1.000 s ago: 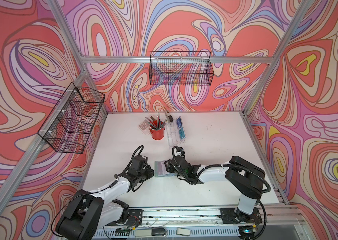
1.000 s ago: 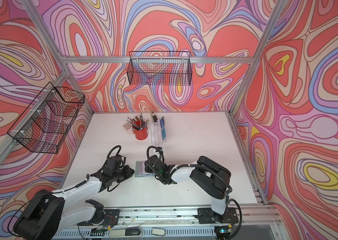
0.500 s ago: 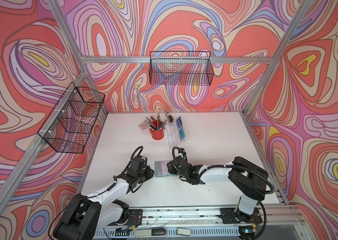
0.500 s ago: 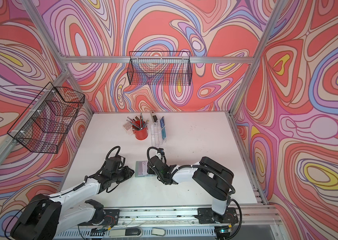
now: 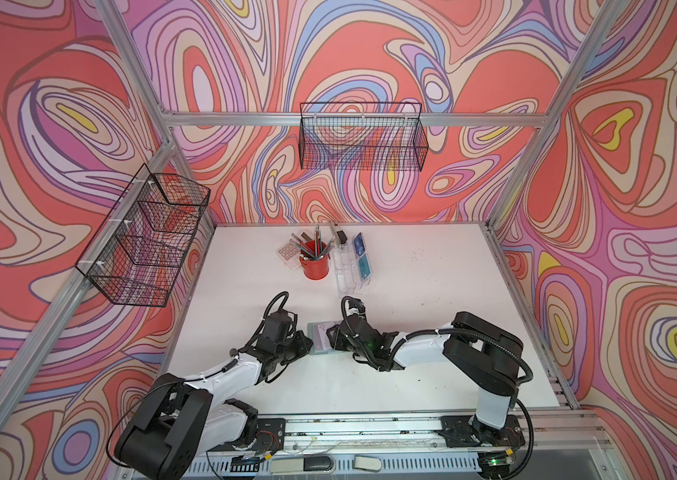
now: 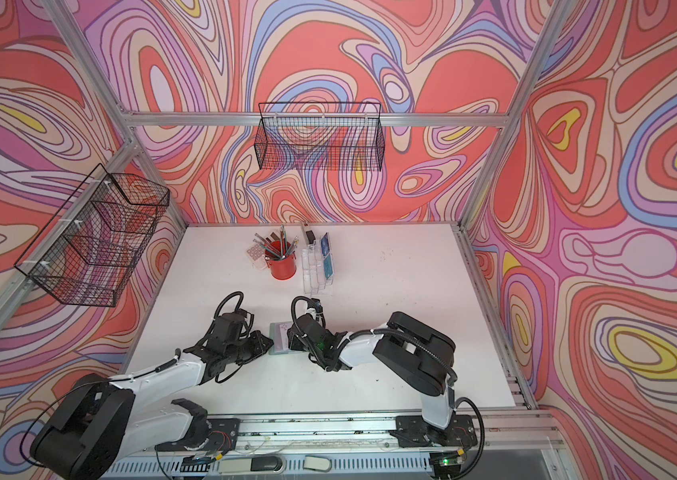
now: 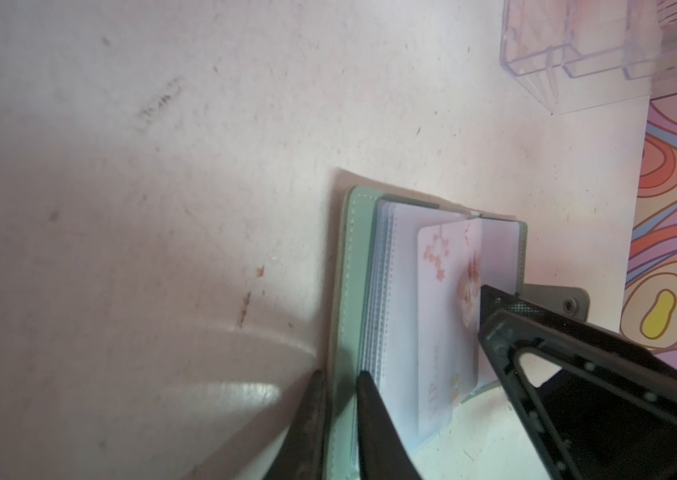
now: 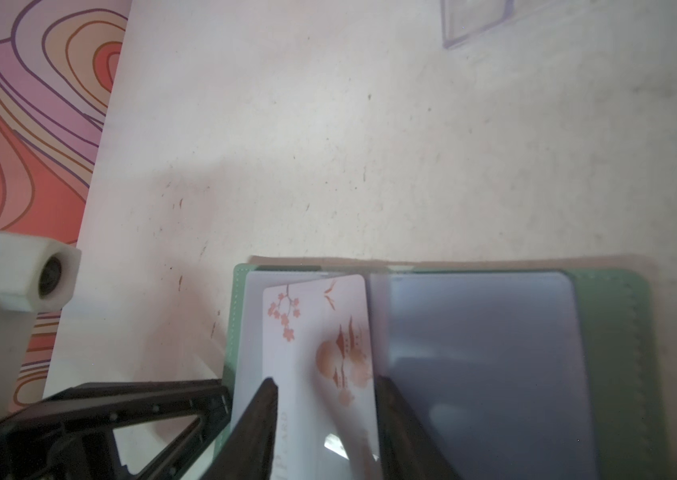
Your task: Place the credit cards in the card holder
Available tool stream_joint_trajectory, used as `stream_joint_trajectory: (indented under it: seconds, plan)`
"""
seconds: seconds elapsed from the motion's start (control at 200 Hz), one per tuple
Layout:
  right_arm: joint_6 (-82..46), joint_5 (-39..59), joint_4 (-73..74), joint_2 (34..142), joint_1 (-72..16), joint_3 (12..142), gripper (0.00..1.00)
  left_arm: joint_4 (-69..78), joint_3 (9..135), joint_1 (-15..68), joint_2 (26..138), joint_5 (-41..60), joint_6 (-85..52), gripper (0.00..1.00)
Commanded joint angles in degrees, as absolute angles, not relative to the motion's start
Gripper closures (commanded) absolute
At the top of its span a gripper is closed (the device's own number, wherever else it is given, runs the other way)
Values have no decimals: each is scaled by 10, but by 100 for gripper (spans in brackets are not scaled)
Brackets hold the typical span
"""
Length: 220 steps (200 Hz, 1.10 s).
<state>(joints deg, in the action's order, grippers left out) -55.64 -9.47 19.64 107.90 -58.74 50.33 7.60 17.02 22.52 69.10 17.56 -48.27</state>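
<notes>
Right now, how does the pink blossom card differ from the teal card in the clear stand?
Colour: the pink blossom card is pale with peach flowers; the teal card is dark blue-green. Place: the pink blossom card sits among the sleeves of the open card holder; the teal card stands in the clear stand. Contact: the right tool straddles the pink blossom card; no tool is at the teal card. Both are thin rectangular cards.

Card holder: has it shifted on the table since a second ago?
No. In a top view the card holder sits at the same spot in front of the red pen cup as before; no shift shows.
</notes>
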Motion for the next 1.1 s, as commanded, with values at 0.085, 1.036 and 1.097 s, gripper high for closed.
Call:
stream_joint_trajectory:
  seconds: [0.085, 1.036, 1.097]
  plan:
    - [-567, -94, 185, 1107, -613, 538, 62, 65, 160, 226, 694, 176, -488, 81]
    - [-481, -373, -104, 948, -628, 524, 54, -6, 179, 227, 641, 144, -445, 66]
    - [-471, -370, -121, 972, -628, 547, 55, 6, 181, 226, 660, 149, -448, 64]
